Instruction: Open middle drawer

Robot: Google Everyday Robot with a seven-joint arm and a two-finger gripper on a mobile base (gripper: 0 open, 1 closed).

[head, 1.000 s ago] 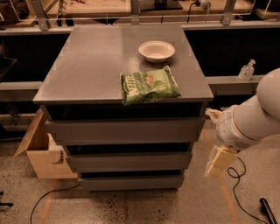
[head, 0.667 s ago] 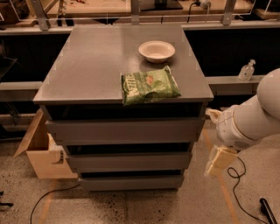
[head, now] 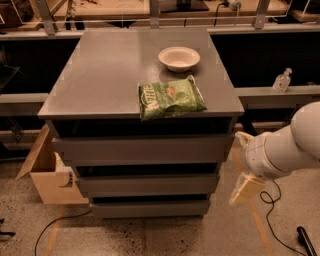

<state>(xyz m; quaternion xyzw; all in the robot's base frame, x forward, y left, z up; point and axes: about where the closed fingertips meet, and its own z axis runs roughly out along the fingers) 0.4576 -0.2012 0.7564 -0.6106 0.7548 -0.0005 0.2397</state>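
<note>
A cardboard box (head: 44,176) sits left of the grey cabinet (head: 110,75), whose middle drawer (head: 147,184), 2nd of 3 fronts, is closed. Just right of it hangs the gripper (head: 238,167), fingers spread wide, holding nothing.

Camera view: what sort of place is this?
Probably a lab or workshop: workbenches behind the grey cabinet, a cardboard box and loose cables on the speckled floor. The gripper hangs right of the middle drawer.

The hand (head: 245,189), at lower right beside the middle drawer (head: 147,185), dipped slightly lower with its arm (head: 285,145).
</note>
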